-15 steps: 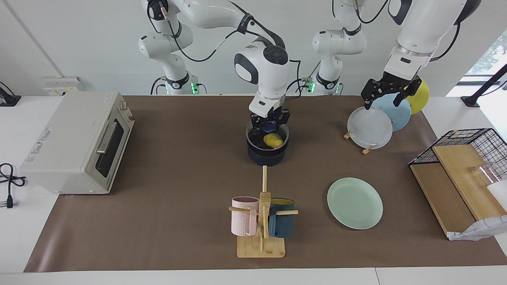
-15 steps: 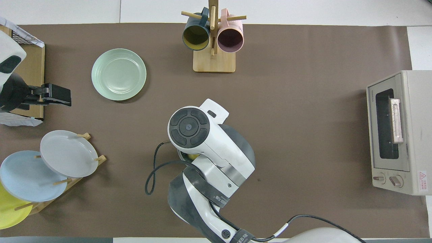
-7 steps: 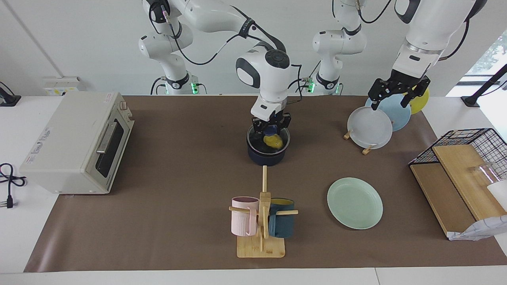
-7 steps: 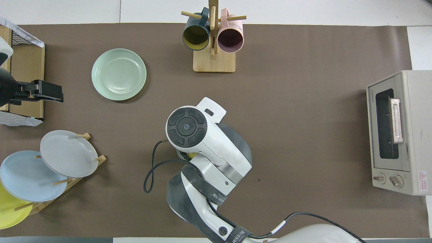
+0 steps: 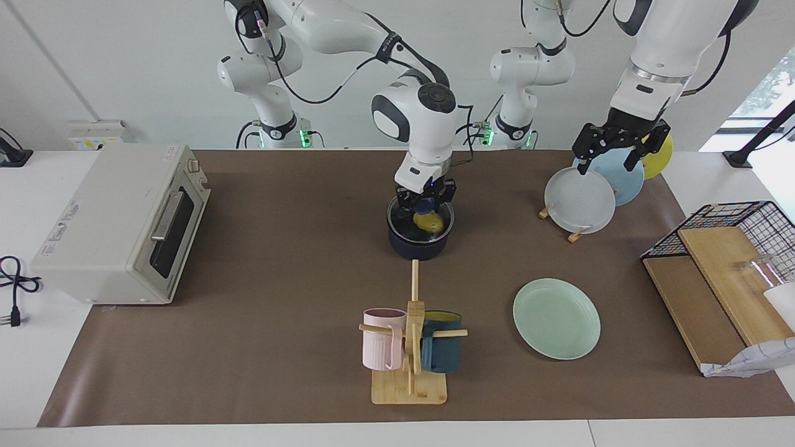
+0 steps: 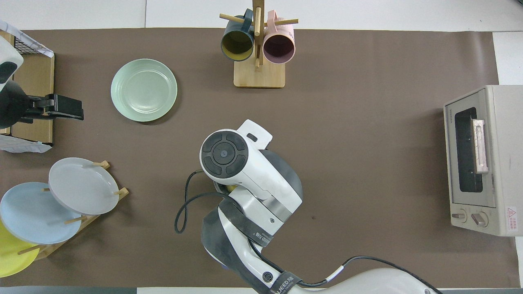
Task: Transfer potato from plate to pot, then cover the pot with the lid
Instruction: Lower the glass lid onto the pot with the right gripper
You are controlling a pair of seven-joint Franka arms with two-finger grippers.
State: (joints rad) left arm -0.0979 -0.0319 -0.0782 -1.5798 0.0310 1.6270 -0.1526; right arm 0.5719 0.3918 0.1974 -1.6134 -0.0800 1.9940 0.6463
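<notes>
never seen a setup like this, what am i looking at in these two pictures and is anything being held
Two white robot arms work at one table. One picture faces them from across the table; the other looks down from above their end. The right gripper is shut on the blue knob of a glass lid, right at the dark pot. A yellow potato shows through the glass. The left gripper hangs open and empty over racked plates. The green plate is bare.
</notes>
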